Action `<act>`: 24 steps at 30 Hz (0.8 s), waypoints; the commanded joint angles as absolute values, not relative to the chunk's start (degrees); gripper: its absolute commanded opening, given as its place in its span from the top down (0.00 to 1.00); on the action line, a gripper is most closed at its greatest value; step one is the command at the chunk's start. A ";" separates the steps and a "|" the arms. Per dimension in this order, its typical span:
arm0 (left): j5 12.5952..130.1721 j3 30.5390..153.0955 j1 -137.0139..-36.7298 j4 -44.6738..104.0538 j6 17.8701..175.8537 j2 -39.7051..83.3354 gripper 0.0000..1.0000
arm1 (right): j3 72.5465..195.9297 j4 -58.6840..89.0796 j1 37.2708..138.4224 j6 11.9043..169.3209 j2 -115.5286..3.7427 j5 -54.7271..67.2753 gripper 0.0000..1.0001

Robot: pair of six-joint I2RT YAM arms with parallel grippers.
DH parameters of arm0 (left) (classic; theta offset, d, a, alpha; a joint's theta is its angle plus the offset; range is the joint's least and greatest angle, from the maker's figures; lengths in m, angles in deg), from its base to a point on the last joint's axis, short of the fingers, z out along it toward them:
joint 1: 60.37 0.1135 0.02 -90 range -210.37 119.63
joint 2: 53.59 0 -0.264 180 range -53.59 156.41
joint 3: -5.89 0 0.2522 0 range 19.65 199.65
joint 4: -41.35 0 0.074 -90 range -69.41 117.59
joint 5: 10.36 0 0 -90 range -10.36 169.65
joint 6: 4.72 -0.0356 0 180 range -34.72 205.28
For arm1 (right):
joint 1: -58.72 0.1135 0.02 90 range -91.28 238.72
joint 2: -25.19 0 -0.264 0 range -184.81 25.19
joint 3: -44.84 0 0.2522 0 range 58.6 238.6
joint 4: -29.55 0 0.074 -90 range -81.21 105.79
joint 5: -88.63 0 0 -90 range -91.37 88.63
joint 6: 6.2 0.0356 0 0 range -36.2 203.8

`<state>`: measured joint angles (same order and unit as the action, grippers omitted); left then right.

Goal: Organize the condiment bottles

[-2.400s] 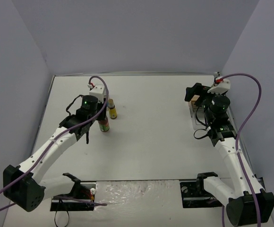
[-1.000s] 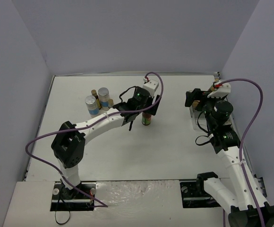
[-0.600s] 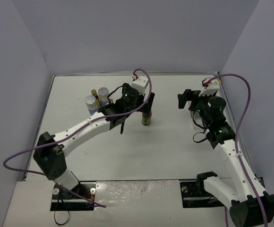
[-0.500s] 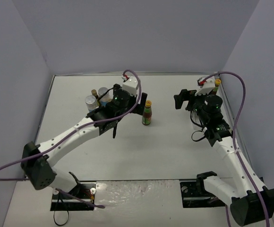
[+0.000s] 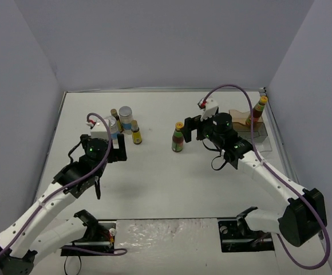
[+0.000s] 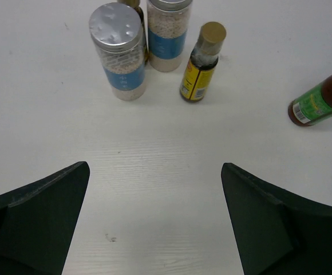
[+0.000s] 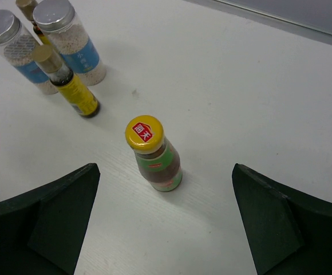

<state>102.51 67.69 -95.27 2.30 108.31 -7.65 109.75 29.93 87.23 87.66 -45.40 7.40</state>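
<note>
On the white table [image 5: 166,183], a brown bottle [image 6: 134,4] sits mostly hidden behind a silver-topped shaker [image 6: 119,54].

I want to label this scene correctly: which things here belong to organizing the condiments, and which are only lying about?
Job: nearer jar; farther jar; bottle behind the jars; yellow-label bottle; green-label bottle; far-right bottle.
Lying about: clear tray; wooden block.

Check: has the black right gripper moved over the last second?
Yes. The right gripper swung left, away from the clear plastic tray, toward the yellow-capped green-labelled brown bottle.
</note>
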 commanded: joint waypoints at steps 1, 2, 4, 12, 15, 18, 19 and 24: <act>102.32 67.31 -90.54 -2.91 109.60 -15.36 0.03 | 112.82 39.34 89.83 85.52 -48.58 5.25 0.02; 102.94 67.35 -90.25 -3.58 109.17 -16.09 0.03 | 112.77 40.30 90.17 85.37 -49.35 5.01 0.03; 103.59 67.56 -89.73 -5.04 108.74 -17.49 0.03 | 112.94 41.12 91.08 84.84 -51.24 4.58 0.03; 105.54 67.23 -89.73 -6.06 107.93 -19.14 0.03 | 112.98 46.44 92.33 84.65 -57.35 2.43 0.15; 106.01 67.95 -89.71 -6.60 108.00 -19.05 0.03 | 112.76 47.62 92.29 84.94 -59.10 2.57 0.22; 106.34 68.16 -89.71 -6.59 106.59 -19.55 0.03 | 111.56 49.81 92.31 84.94 -60.60 3.66 0.31; 106.43 68.16 -89.66 -6.53 106.47 -19.65 0.03 | 111.44 50.10 92.36 85.01 -60.96 3.87 0.33; 107.43 67.92 -89.73 -7.09 105.01 -19.41 0.03 | 110.35 52.12 92.38 85.62 -62.34 3.67 0.48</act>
